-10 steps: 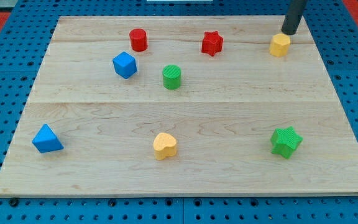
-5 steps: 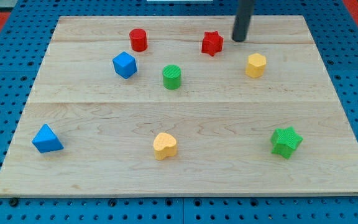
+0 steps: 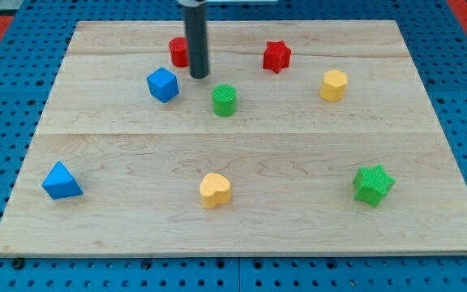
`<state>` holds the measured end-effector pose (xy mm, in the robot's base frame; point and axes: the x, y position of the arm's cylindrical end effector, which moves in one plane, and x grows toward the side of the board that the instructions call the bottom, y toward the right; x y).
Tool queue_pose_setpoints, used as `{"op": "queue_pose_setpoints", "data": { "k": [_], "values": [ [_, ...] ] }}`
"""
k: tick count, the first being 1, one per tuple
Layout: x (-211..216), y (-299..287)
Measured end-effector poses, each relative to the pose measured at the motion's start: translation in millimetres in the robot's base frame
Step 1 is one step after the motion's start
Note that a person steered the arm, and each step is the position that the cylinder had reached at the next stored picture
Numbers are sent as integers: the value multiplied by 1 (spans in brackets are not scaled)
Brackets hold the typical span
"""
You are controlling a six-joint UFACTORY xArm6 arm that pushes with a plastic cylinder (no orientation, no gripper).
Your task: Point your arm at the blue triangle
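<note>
The blue triangle (image 3: 61,182) lies near the board's left edge, toward the view's bottom. My tip (image 3: 199,76) is on the board near the view's top, far up and right of the triangle. It stands just right of the red cylinder (image 3: 178,52), partly hiding it, between the blue cube (image 3: 162,84) and the green cylinder (image 3: 224,100).
A red star (image 3: 276,56) and a yellow hexagonal block (image 3: 334,84) sit toward the top right. A yellow heart (image 3: 215,190) lies at the bottom centre and a green star (image 3: 373,184) at the bottom right. The wooden board (image 3: 242,146) rests on blue pegboard.
My tip has swept left along the board's top, from the top right corner to beside the red cylinder. The yellow hexagonal block was pushed down and left early on, then stayed put.
</note>
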<state>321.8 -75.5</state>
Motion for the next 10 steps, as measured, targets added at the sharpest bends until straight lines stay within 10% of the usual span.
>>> {"op": "queue_pose_setpoints", "data": {
  "k": [4,8,10],
  "values": [
    [22,-21],
    [271,-71],
    [256,-137]
  ]
}}
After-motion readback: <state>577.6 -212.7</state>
